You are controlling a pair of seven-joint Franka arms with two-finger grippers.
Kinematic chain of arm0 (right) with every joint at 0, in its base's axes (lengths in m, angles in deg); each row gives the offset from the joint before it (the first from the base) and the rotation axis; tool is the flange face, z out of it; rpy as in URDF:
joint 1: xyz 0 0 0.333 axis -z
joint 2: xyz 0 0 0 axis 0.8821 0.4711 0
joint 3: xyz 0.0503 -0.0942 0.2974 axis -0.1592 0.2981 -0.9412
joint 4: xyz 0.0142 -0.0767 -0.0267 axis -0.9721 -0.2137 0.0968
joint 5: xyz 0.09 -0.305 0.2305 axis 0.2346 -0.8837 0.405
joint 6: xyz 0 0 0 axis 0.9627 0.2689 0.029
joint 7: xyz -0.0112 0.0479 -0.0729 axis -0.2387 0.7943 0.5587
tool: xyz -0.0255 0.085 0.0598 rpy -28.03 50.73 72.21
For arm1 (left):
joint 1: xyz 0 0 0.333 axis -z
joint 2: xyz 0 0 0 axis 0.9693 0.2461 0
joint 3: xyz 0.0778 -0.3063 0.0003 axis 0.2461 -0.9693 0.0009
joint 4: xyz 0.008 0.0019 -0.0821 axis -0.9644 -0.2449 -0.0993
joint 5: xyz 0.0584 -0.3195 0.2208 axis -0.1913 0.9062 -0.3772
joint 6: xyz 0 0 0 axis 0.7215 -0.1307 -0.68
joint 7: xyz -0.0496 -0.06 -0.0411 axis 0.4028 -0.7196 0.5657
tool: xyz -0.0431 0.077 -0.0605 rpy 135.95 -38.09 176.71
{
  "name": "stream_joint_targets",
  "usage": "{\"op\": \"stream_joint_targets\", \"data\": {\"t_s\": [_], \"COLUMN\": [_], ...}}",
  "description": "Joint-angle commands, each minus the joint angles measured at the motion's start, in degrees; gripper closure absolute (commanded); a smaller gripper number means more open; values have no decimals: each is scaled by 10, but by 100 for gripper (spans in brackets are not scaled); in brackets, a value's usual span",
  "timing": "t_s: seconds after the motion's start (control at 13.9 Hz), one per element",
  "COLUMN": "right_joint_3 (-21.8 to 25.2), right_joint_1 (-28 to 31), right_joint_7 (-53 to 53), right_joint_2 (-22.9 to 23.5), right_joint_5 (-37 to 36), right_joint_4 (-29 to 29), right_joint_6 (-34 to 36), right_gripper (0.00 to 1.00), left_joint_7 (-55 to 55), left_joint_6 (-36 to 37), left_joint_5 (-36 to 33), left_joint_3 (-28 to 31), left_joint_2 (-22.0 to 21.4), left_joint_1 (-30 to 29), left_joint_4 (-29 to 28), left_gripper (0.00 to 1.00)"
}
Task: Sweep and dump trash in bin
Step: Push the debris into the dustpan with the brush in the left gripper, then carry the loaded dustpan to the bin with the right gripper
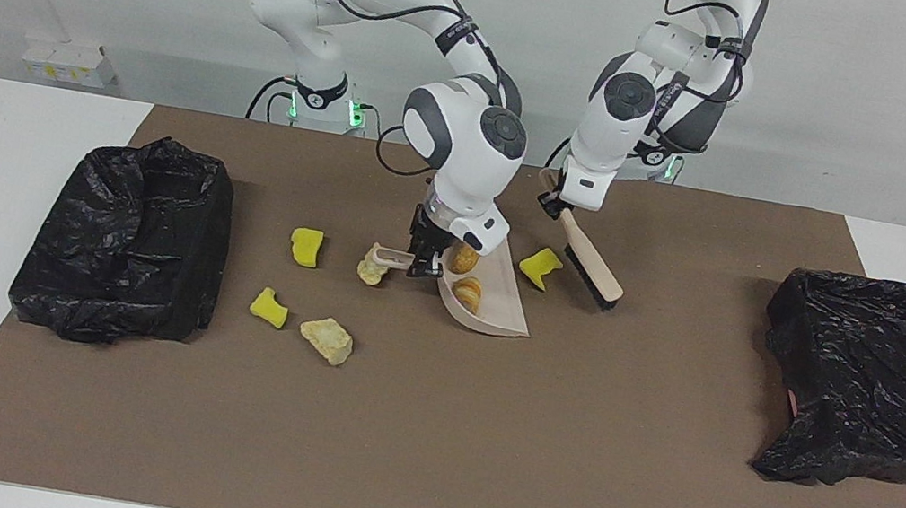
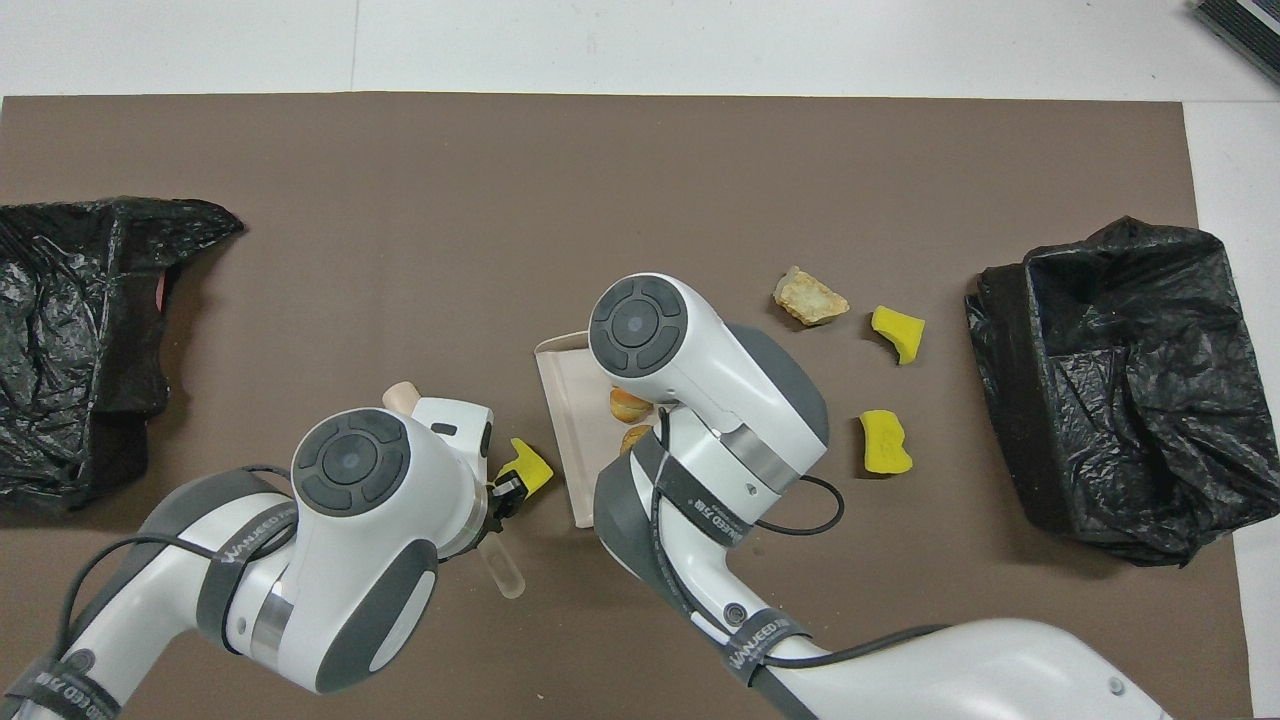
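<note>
Beige dustpan (image 1: 491, 301), frame centre, holds two orange-brown lumps (image 1: 463, 290); right gripper (image 1: 422, 262) clamped on its handle. Left gripper (image 1: 553, 203) closed on brush (image 1: 592, 265), beside yellow sponge (image 1: 541, 267). Other trash (image 1: 327, 339) centre-left, near black-bagged bin (image 1: 128, 239).

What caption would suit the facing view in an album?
Right gripper holds a dustpan with two lumps; left gripper angles a brush beside a yellow sponge.
</note>
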Motion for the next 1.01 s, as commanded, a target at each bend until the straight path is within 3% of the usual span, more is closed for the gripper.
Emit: {"op": "stream_joint_targets", "data": {"t_s": [0.0, 0.22, 0.57, 0.93], "right_joint_3": [-4, -3, -3, -3], "right_joint_1": [3, 4, 4, 22], "right_joint_7": [-5, 2, 18, 11], "right_joint_2": [-44, -51, -50, -55], "right_joint_5": [2, 2, 2, 4], "right_joint_4": [-90, -109, -101, -89], "right_joint_6": [-59, -79, -77, -76], "right_gripper": [100, 100, 100, 100], "left_joint_7": [9, -63, -321, -326], "left_joint_6": [-50, -92, -146, -143], "left_joint_5": [-11, 7, 78, 79], "left_joint_3": [4, 3, 4, 8], "left_joint_2": [-26, 5, 28, 27], "left_joint_1": [49, 75, 72, 32], "left_joint_4": [-51, -51, -32, -32], "left_gripper": [100, 100, 100, 100]}}
